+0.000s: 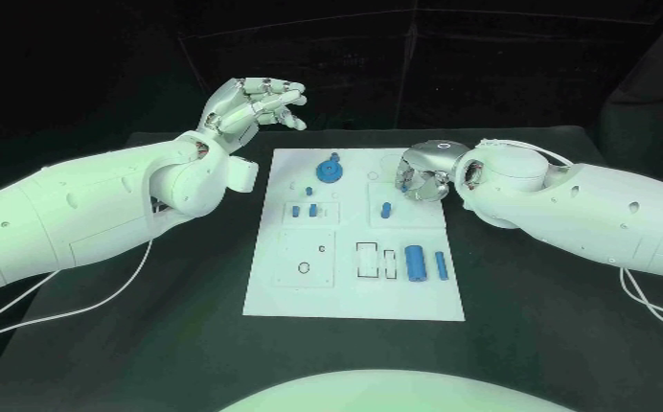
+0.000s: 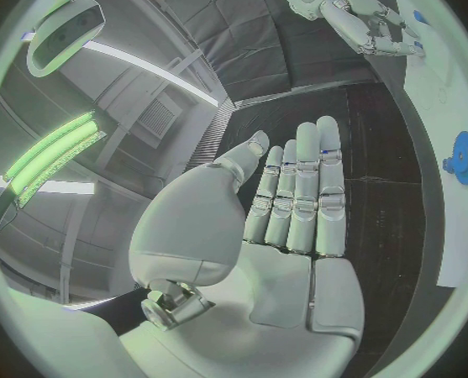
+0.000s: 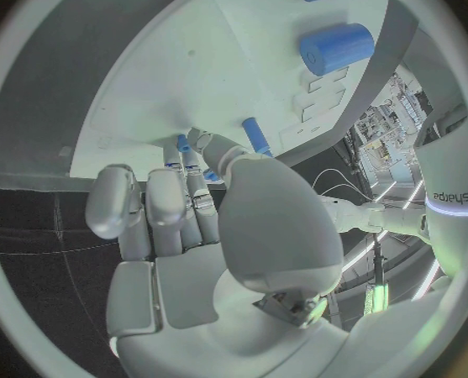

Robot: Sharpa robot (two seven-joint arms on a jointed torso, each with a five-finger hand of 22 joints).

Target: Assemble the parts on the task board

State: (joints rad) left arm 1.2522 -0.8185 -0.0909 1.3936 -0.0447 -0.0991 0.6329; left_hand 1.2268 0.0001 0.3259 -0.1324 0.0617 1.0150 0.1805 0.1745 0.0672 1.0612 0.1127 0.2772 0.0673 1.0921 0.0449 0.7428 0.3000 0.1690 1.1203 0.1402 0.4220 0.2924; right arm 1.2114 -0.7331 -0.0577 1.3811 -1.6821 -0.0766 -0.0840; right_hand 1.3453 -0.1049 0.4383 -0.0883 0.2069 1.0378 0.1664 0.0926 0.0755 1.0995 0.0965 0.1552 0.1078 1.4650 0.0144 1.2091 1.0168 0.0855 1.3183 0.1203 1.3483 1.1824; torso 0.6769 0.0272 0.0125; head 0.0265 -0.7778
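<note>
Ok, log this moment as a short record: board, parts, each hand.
board: white task board flat in the middle of the black table
gear: blue gear lying flat near the board's far edge
cylinders: thick blue cylinder and thinner blue pin lying side by side on the near right part
small pegs: small blue pegs left of centre
left hand: left hand raised beyond the board's far left corner, fingers apart, holding nothing
right hand: right hand low over the board's far right corner, fingers curled down; whether it holds a part cannot be told
</note>
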